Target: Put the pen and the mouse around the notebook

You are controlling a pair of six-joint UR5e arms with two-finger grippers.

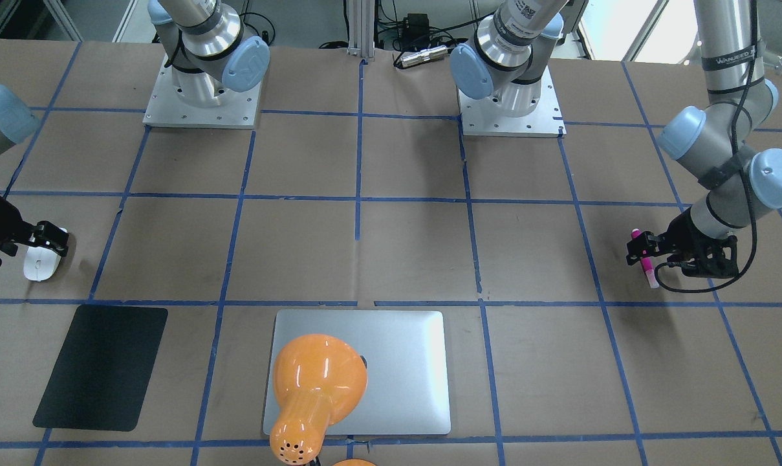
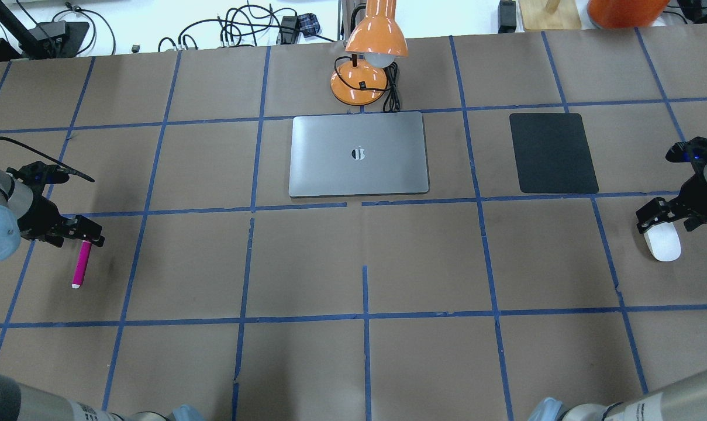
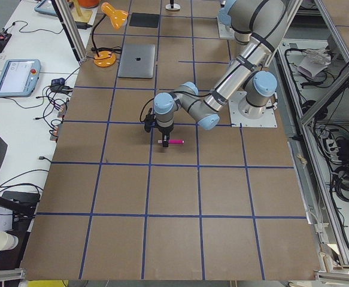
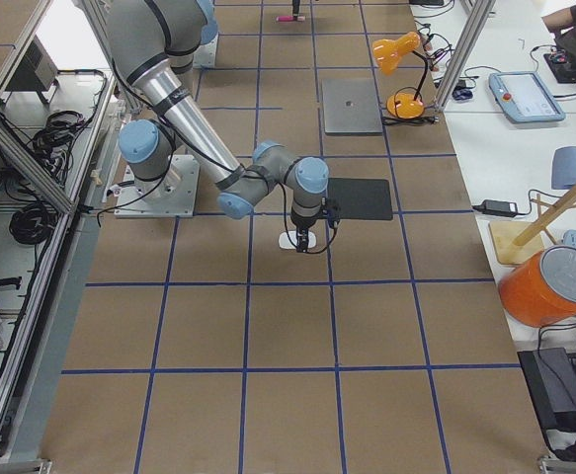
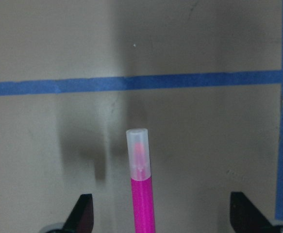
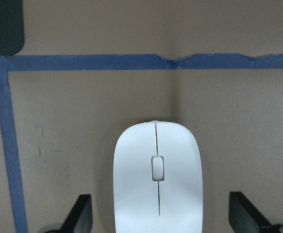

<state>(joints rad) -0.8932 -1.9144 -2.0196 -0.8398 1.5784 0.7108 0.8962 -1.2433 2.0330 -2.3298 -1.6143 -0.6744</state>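
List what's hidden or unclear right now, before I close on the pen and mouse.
1. Front-facing view: the lamp hides part of the notebook.
2. Left wrist view: the bottom edge cuts off the lower end of the pen.
3. Right wrist view: the bottom edge cuts off the rear of the mouse.
4. Side views: pen and mouse too small for detail.

Orange lamp (image 2: 378, 29) and black mat (image 2: 553, 153) on taped table (image 2: 306, 263).

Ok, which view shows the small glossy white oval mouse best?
Right wrist-mounted: the glossy white oval mouse sits large and central, scroll mark clear, between the fingers of the open right tool. Overhead and front-facing show it small, partly under the tool; exterior right shows a white speck; exterior left, too far to tell.
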